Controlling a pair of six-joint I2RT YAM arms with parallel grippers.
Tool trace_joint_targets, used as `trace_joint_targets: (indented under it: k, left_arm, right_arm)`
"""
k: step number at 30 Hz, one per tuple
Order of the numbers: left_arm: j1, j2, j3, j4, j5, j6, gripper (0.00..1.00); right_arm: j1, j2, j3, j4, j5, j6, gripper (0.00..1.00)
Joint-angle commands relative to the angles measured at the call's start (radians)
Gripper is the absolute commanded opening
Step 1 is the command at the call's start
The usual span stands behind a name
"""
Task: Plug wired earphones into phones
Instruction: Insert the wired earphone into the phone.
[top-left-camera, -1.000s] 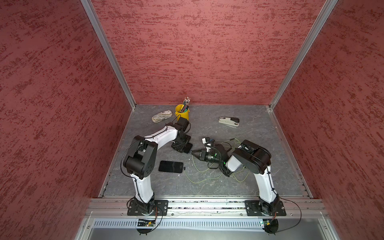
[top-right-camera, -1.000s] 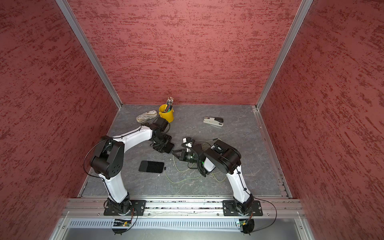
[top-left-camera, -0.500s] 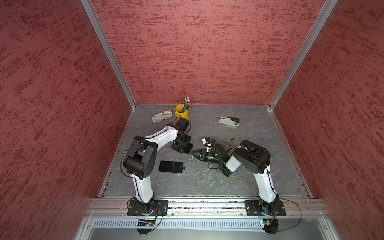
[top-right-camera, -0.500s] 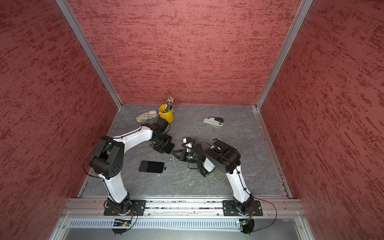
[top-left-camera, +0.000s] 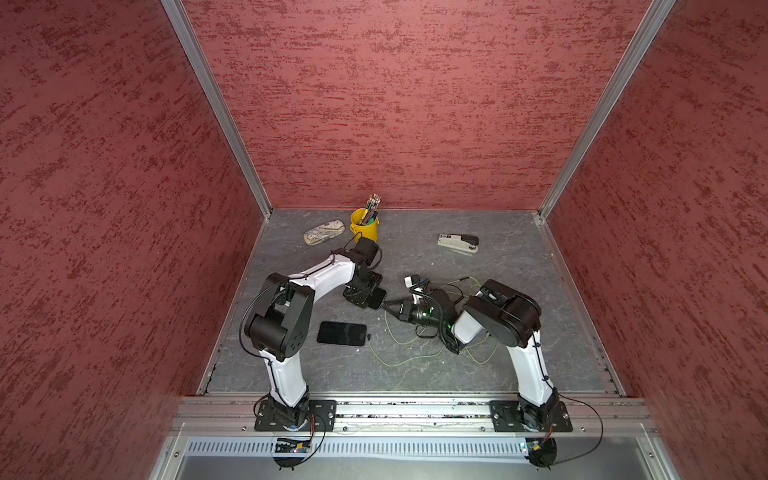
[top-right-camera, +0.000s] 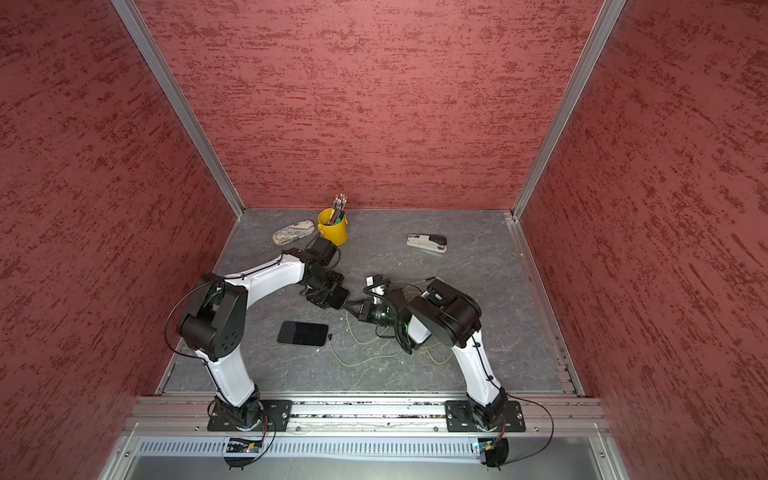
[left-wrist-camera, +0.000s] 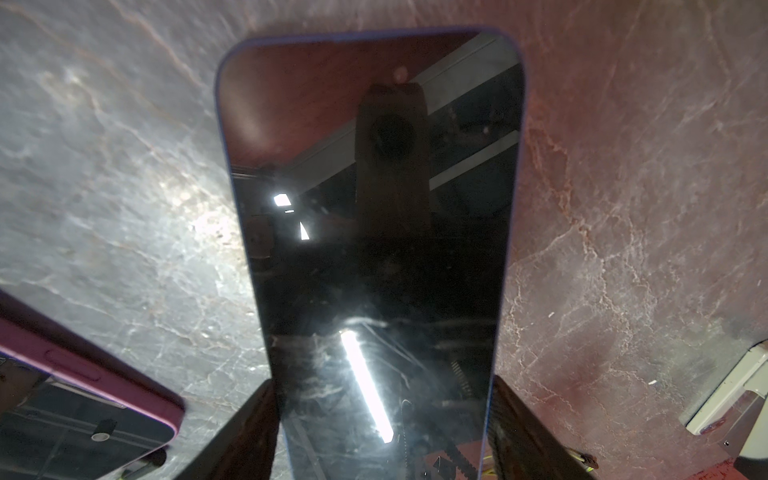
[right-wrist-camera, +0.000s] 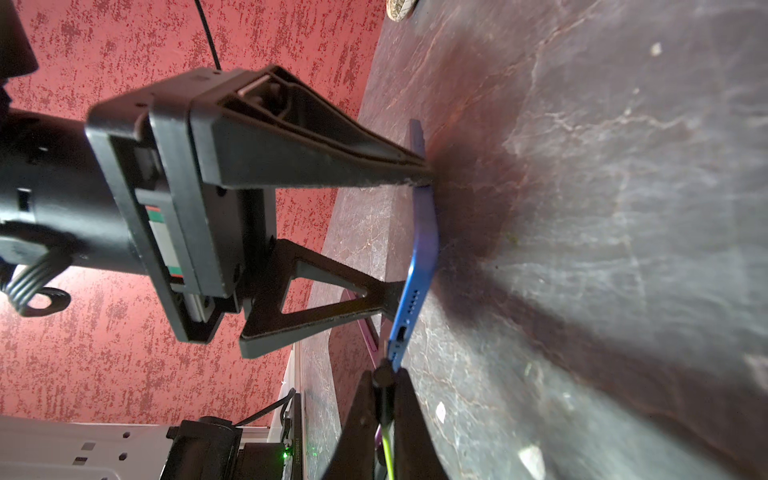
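Observation:
In both top views a blue-edged phone (top-left-camera: 377, 296) (top-right-camera: 340, 296) lies mid-table, and my left gripper (top-left-camera: 365, 297) (top-right-camera: 328, 296) is shut across its width. The left wrist view shows its glossy screen (left-wrist-camera: 374, 249) between my fingers (left-wrist-camera: 249, 428). My right gripper (right-wrist-camera: 384, 374) (top-left-camera: 384, 306) is shut on the black plug (right-wrist-camera: 383, 376) of the lime-green wired earphones (right-wrist-camera: 387, 449). The plug tip sits at the corner of the phone's end edge (right-wrist-camera: 419, 266), just off the open port (right-wrist-camera: 402, 332). A second phone (top-left-camera: 341, 333) (top-right-camera: 302, 333) in a purple case (left-wrist-camera: 83, 399) lies nearer the front.
Loose green cable (top-left-camera: 399, 361) loops over the table between the second phone and the right arm. A yellow pencil cup (top-left-camera: 365, 224), a patterned pouch (top-left-camera: 324, 232) and a stapler (top-left-camera: 457, 243) stand along the back. Red walls close three sides.

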Motion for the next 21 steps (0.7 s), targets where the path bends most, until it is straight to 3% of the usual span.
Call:
trace_joint_targets:
  k: [1,21]
  left_arm:
    - [-0.004,-0.045,-0.013,0.017,0.012,-0.015,0.66]
    - [-0.011,-0.050,-0.027,0.028,0.021,-0.024,0.66]
  right_arm:
    - [-0.007,0.019,0.001,0.016,0.008,0.009,0.00]
    - [-0.008,0.017,0.002,0.010,0.020,0.018,0.00]
